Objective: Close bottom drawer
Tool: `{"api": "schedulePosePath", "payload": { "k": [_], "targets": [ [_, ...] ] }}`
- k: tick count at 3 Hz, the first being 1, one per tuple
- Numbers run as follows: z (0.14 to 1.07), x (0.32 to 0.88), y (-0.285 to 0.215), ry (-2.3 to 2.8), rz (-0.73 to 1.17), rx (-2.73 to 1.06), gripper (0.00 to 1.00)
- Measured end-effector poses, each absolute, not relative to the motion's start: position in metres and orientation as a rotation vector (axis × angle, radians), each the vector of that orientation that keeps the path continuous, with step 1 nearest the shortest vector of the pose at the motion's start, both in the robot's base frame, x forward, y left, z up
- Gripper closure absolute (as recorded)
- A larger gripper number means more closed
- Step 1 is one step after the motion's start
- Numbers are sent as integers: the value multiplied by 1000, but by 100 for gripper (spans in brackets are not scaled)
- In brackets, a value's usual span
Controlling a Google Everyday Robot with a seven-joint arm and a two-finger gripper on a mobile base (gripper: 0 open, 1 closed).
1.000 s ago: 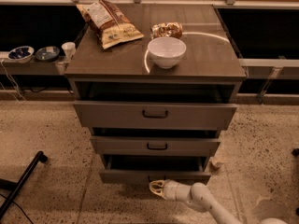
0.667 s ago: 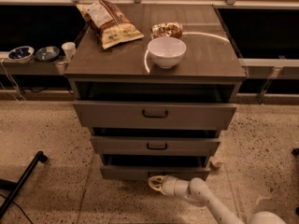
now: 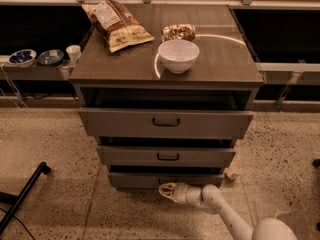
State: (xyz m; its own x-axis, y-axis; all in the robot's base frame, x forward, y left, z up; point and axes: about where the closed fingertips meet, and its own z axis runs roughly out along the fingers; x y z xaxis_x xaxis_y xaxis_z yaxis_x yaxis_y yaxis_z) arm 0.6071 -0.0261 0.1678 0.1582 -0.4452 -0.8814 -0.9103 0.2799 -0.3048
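The bottom drawer point(image 3: 135, 179) is the lowest of three grey-brown drawers in the cabinet. Its slim front panel stands only slightly out from the cabinet, with a dark gap above it. My gripper point(image 3: 167, 190) is low near the floor, right at the middle of that front panel where the handle is. The white arm point(image 3: 225, 214) runs down to the lower right. The middle drawer point(image 3: 168, 156) and top drawer point(image 3: 166, 122) stand further out.
A white bowl point(image 3: 178, 55), a chip bag point(image 3: 117, 24) and a small snack pack point(image 3: 178, 32) lie on the cabinet top. Small bowls and a cup point(image 3: 73, 53) sit on a left shelf. A black leg point(image 3: 25, 194) crosses the floor at left.
The bottom drawer's front has moved back toward the cabinet, and my gripper has moved with it, inward against the panel.
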Motion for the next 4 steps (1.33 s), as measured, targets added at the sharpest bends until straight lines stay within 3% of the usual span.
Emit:
{"api": "schedulePosePath", "payload": {
  "k": [2, 4],
  "targets": [
    [171, 614, -21, 1440, 570, -1331, 100],
    [183, 533, -28, 1361, 718, -1442, 100]
  ]
}}
